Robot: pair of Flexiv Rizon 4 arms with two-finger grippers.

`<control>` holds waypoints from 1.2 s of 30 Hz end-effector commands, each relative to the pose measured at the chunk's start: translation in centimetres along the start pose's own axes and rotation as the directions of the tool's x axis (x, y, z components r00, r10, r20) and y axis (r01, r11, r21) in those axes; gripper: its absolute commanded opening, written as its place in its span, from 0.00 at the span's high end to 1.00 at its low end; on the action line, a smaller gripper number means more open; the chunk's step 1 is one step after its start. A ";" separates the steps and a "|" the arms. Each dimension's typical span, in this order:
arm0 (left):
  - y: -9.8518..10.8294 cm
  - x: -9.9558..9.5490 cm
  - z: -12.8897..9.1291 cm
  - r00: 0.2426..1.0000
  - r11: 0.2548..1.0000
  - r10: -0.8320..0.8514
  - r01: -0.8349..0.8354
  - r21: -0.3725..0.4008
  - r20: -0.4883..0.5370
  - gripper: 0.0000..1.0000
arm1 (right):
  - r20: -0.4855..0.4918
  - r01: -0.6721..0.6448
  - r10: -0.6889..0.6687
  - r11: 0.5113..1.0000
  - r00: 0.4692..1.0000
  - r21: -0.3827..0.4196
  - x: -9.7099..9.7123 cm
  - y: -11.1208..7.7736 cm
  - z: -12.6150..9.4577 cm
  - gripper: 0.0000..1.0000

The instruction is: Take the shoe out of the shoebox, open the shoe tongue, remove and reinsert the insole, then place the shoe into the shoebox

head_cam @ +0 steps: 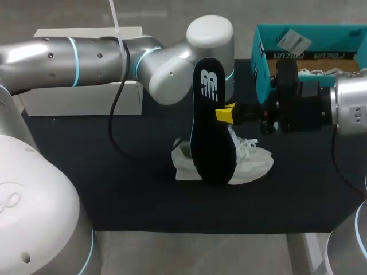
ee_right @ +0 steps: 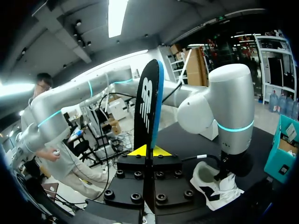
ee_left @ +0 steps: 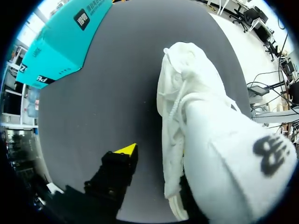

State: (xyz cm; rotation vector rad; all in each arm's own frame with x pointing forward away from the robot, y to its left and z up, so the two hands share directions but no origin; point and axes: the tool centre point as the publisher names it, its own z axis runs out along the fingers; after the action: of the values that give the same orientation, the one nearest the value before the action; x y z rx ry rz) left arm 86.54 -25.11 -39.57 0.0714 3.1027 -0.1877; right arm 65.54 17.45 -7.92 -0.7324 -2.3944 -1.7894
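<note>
Head view showed a dark insole [head_cam: 212,123] standing upright above the black counter [head_cam: 114,183]. The right end effector [head_cam: 225,113] was closed on it, its yellow tips pinching one long edge about halfway along. The insole looked thin, light and bendy, so it would likely flop if held near an end. A hold near the middle seemed to suit it best.

A white shoe [head_cam: 252,163] lay on the counter directly beneath the insole, laces loose. Right wrist view showed the left end effector [ee_right: 226,170] down at the shoe's opening, but whether it gripped the shoe could not be told. The shoe's upper looked soft and easily crushed, while the heel rim or sole would probably give a firmer hold.

A teal shoebox [head_cam: 262,54] stood open at the counter's far right, apart from the shoe. A paper tag and something white showed inside it, too unclear to name.
</note>
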 end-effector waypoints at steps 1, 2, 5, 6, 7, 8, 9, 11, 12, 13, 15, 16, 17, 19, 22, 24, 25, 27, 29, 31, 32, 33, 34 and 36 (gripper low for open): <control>0.7 0.4 0.1 1.000 1.000 0.008 -0.008 0.006 -0.001 1.00 | 0.003 -0.001 0.001 1.000 1.000 -0.002 0.1 -0.1 0.1 1.00; 0.8 0.6 0.0 1.000 1.000 0.015 -0.015 0.002 -0.004 1.00 | 0.003 -0.001 0.001 1.000 1.000 -0.002 0.1 -0.1 0.1 1.00; 1.2 1.2 -0.8 1.000 1.000 0.025 -0.025 0.009 -0.012 1.00 | 0.003 -0.001 0.001 1.000 1.000 -0.002 0.1 -0.1 0.1 1.00; 1.2 1.2 -0.8 1.000 1.000 0.025 -0.025 0.009 -0.012 1.00 | 0.003 -0.001 0.001 1.000 1.000 -0.002 0.1 -0.1 0.1 1.00; 1.2 1.2 -0.8 1.000 1.000 0.025 -0.025 0.009 -0.012 1.00 | 0.003 -0.001 0.001 1.000 1.000 -0.002 0.1 -0.1 0.1 1.00; 1.2 1.2 -0.8 1.000 1.000 0.025 -0.025 0.009 -0.012 1.00 | 0.003 -0.001 0.001 1.000 1.000 -0.002 0.1 -0.1 0.1 1.00; 1.2 1.2 -0.8 1.000 1.000 0.025 -0.025 0.009 -0.012 1.00 | 0.003 -0.001 0.001 1.000 1.000 -0.002 0.1 -0.1 0.1 1.00; 1.2 1.2 -0.8 1.000 1.000 0.025 -0.025 0.009 -0.012 1.00 | 0.003 -0.001 0.001 1.000 1.000 -0.002 0.1 -0.1 0.1 1.00; 1.2 1.2 -0.8 1.000 1.000 0.025 -0.025 0.009 -0.012 1.00 | 0.003 -0.001 0.001 1.000 1.000 -0.002 0.1 -0.1 0.1 1.00; 1.2 1.2 -0.8 1.000 1.000 0.025 -0.025 0.009 -0.012 1.00 | 0.003 -0.001 0.001 1.000 1.000 -0.002 0.1 -0.1 0.1 1.00; 1.2 1.2 -0.8 1.000 1.000 0.025 -0.025 0.009 -0.012 1.00 | 0.003 -0.001 0.001 1.000 1.000 -0.002 0.1 -0.1 0.1 1.00; 1.2 1.2 -0.8 1.000 1.000 0.025 -0.025 0.009 -0.012 1.00 | 0.003 -0.001 0.001 1.000 1.000 -0.002 0.1 -0.1 0.1 1.00; 1.2 1.2 -0.8 1.000 1.000 0.025 -0.025 0.009 -0.012 1.00 | 0.003 -0.001 0.001 1.000 1.000 -0.002 0.1 -0.1 0.1 1.00; 1.2 1.2 -0.8 1.000 1.000 0.025 -0.025 0.009 -0.012 1.00 | 0.003 -0.001 0.001 1.000 1.000 -0.002 0.1 -0.1 0.1 1.00; 1.2 0.7 -1.4 0.990 0.992 0.125 -0.126 -0.007 -0.065 1.00 | 0.003 -0.001 0.001 1.000 1.000 -0.002 0.1 -0.1 0.1 1.00; 1.5 -0.3 -3.0 0.952 0.960 0.278 -0.279 0.013 -0.124 1.00 | 0.003 -0.001 0.001 1.000 1.000 -0.002 0.1 -0.1 0.1 1.00; 1.5 -0.7 -3.6 0.927 0.936 0.350 -0.353 0.002 -0.133 1.00 | 0.003 -0.001 0.001 1.000 1.000 -0.002 0.1 -0.1 0.1 1.00; 1.7 -1.6 -4.9 0.834 0.851 0.520 -0.524 0.030 -0.185 1.00 | 0.003 -0.001 0.001 1.000 1.000 -0.002 0.1 -0.1 0.1 1.00; 2.0 -2.6 -5.7 0.740 0.767 0.628 -0.642 0.028 -0.240 1.00 | 0.003 -0.001 0.001 1.000 1.000 -0.002 0.1 -0.1 0.1 1.00; 2.0 -3.1 -6.2 0.578 0.629 0.753 -0.773 0.084 -0.316 1.00 | 0.003 -0.001 0.001 1.000 1.000 -0.002 0.1 -0.1 0.1 1.00; 2.0 -3.0 -6.4 0.465 0.531 0.815 -0.838 0.124 -0.344 1.00 | 0.003 -0.001 0.001 1.000 1.000 -0.002 0.1 -0.1 0.1 1.00; 2.0 -3.0 -6.6 0.393 0.465 0.849 -0.873 0.146 -0.353 1.00 | 0.003 -0.001 0.001 1.000 1.000 -0.002 0.1 -0.1 0.1 1.00; 1.9 -3.1 -6.8 0.341 0.423 0.866 -0.890 0.172 -0.366 1.00 | 0.003 -0.001 0.001 1.000 1.000 -0.002 0.1 -0.1 0.1 1.00; 1.7 -2.6 -7.0 0.188 0.269 0.906 -0.947 0.174 -0.379 1.00 | 0.003 -0.001 0.001 1.000 1.000 -0.002 0.1 -0.1 0.1 1.00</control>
State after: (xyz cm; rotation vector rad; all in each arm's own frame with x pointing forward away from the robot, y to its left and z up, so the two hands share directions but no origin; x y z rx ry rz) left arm 88.89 -22.34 -33.49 0.8022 3.1156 -0.1580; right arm 65.54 17.46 -7.92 -0.7324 -2.3944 -1.7893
